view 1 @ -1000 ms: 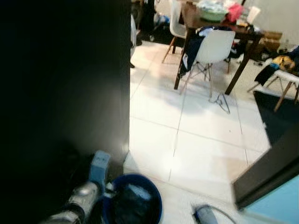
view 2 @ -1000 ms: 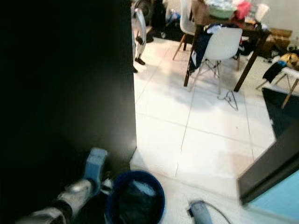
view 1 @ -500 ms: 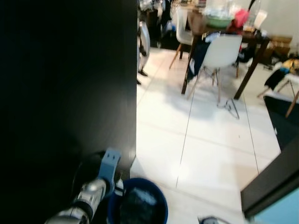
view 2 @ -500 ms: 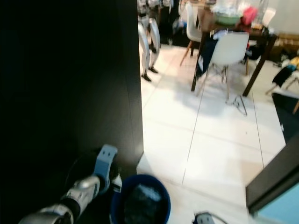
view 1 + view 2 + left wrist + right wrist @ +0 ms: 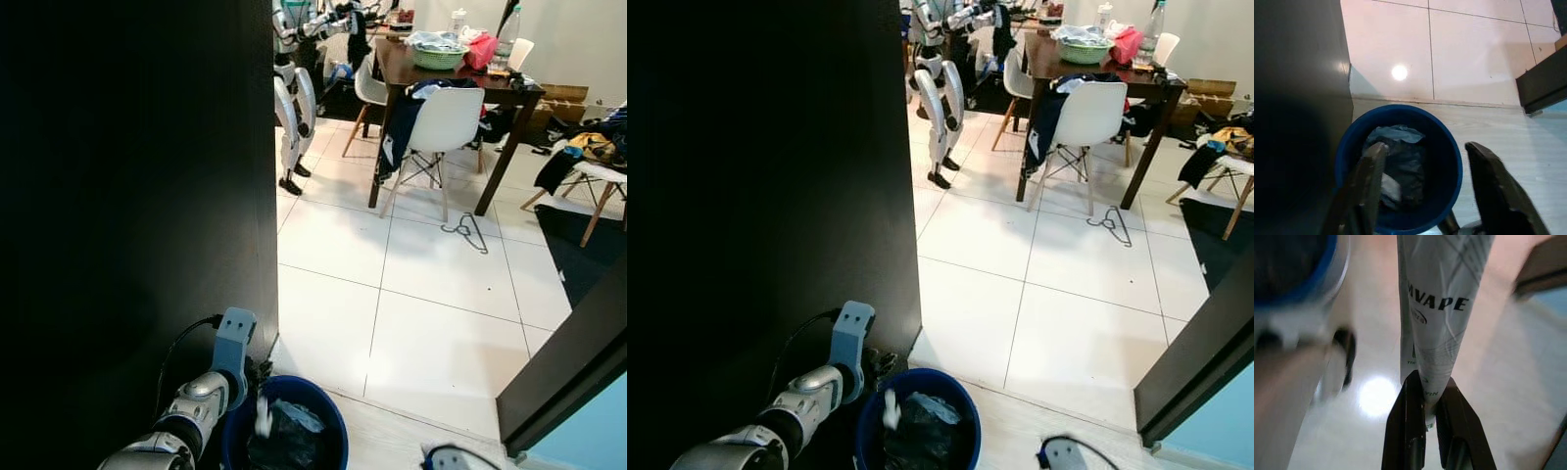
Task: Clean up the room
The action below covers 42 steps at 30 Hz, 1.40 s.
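Note:
A round blue bin with a black liner stands on the floor against the dark wall's corner. My left gripper hangs open just above it, one finger over each side of the rim. A small white scrap is falling into the bin. My left arm reaches in from the lower left. My right gripper is shut on a white printed paper wrapper, held low over the pale floor to the right of the bin. The right wrist shows at the bottom edge.
A black wall fills the left. Another humanoid robot stands beyond it. Further back are a brown table, white chairs with clothes, and a wire hanger on the tiles. A dark door edge juts in at right.
The camera has steadied and tilted up, bringing more of the other robot into view. The white scrap is now falling into the bin. My left arm stays by the bin.

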Motion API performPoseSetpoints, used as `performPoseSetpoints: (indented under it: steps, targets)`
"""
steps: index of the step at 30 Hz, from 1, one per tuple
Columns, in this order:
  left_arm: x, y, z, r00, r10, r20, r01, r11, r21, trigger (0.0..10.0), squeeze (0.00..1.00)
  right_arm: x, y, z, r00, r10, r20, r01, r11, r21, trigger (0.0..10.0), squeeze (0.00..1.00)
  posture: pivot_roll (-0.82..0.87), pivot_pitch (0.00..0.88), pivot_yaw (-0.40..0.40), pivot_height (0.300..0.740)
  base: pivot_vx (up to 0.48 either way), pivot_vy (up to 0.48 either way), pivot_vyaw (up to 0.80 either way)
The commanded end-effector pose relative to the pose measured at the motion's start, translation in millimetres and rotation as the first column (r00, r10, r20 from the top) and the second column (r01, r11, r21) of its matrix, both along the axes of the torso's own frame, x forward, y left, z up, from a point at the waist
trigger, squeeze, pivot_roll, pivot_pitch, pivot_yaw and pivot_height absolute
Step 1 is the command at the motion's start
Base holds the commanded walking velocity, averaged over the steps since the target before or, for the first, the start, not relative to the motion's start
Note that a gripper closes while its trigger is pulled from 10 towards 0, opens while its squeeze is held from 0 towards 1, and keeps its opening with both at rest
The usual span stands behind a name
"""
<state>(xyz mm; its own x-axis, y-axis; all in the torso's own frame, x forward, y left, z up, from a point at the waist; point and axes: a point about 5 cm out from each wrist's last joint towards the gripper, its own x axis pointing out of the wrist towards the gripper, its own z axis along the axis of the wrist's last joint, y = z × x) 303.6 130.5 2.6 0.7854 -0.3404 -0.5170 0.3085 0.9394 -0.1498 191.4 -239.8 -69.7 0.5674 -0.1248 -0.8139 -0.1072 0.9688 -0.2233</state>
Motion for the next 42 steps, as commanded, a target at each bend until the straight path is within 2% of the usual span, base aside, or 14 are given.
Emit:
performPoseSetpoints:
  steps: [1,4,5,6,9,11,12,14,16,20,26,27,34,42]
  targets:
    - [-4.0,0.9,-4.7,1.000,0.005,-0.031,-0.005,1.000,-0.005,10.0,1.00,19.1,-1.0,11.6,0.996,-0.009,0.084,0.009,1.000,0.003,10.0,0.00,-0.03,0.055,-0.025,0.740,0.000,0.000,0.00]
    - [-4.4,1.0,-5.0,0.999,0.004,-0.033,-0.004,1.000,-0.004,10.0,1.00,23.9,-1.0,14.5,0.995,-0.009,0.100,0.008,1.000,0.004,10.0,0.00,-0.03,0.055,-0.025,0.740,0.000,0.000,0.00]
    - [-6.0,3.5,-6.9,0.999,0.009,-0.037,-0.009,1.000,0.012,10.0,0.00,43.5,4.5,25.9,0.987,0.015,0.157,-0.017,1.000,0.012,10.0,0.00,-0.02,0.050,-0.025,0.740,0.000,0.000,0.00]
    - [-9.0,8.1,-9.9,0.999,0.019,-0.042,-0.018,0.999,0.035,10.0,0.00,71.9,22.8,42.8,0.969,0.073,0.234,-0.090,0.994,0.059,10.0,0.00,-0.01,0.053,-0.030,0.740,0.000,0.000,0.00]
    - [-12.1,13.3,-12.8,0.999,0.029,-0.042,-0.026,0.998,0.063,10.0,0.00,94.3,46.1,57.8,0.946,0.147,0.289,-0.186,0.976,0.113,10.0,0.00,0.00,0.057,-0.033,0.740,0.000,0.000,0.00]
    - [-16.7,21.9,-16.7,0.998,0.045,-0.034,-0.040,0.993,0.114,10.0,0.00,111.3,83.8,70.5,0.912,0.267,0.312,-0.335,0.923,0.189,10.0,0.00,0.03,0.061,-0.042,0.740,0.000,0.000,0.00]
    - [-16.7,21.9,-16.7,0.998,0.045,-0.034,-0.040,0.993,0.114,10.0,0.00,111.3,83.8,70.5,0.912,0.267,0.312,-0.335,0.923,0.189,10.0,0.00,0.03,0.061,-0.042,0.740,0.000,0.000,0.00]
    - [-20.1,36.5,-17.6,0.997,0.071,0.012,-0.072,0.979,0.193,10.0,0.00,102.3,119.7,61.0,0.874,0.440,0.204,-0.479,0.852,0.213,10.0,0.00,0.08,0.072,-0.061,0.740,0.000,0.000,0.00]
    - [-20.1,36.5,-17.6,0.997,0.071,0.012,-0.072,0.979,0.193,10.0,0.00,102.3,119.7,61.0,0.874,0.440,0.204,-0.479,0.852,0.213,10.0,0.00,0.08,0.072,-0.061,0.740,0.000,0.000,0.00]
    - [-21.4,56.6,-10.2,0.989,0.063,0.134,-0.098,0.957,0.274,10.0,0.00,82.6,152.1,46.2,0.818,0.570,0.082,-0.572,0.787,0.230,10.0,0.00,0.18,0.108,-0.102,0.740,0.000,0.000,0.00]
    - [-19.7,63.5,2.7,0.968,0.010,0.250,-0.092,0.943,0.319,10.0,0.00,77.8,163.0,42.8,0.825,0.562,0.066,-0.562,0.801,0.208,10.0,0.00,0.23,0.128,-0.116,0.740,0.000,0.000,0.00]
    - [-19.4,60.5,10.6,0.952,-0.041,0.303,-0.064,0.942,0.330,10.0,0.00,79.8,170.2,45.9,0.836,0.539,0.105,-0.547,0.803,0.238,10.0,1.00,0.26,0.140,-0.125,0.740,0.000,0.000,0.00]
    - [-21.9,57.0,12.7,0.942,-0.088,0.322,-0.032,0.936,0.351,10.0,0.00,81.2,181.0,50.4,0.850,0.512,0.123,-0.522,0.789,0.325,10.0,1.00,0.27,0.145,-0.126,0.740,0.000,0.000,0.00]
    - [-26.5,49.9,11.0,0.942,-0.134,0.309,0.012,0.930,0.367,10.0,0.00,86.8,173.2,52.6,0.864,0.489,0.119,-0.501,0.815,0.290,10.0,1.00,0.26,0.141,-0.122,0.740,0.000,0.000,0.00]
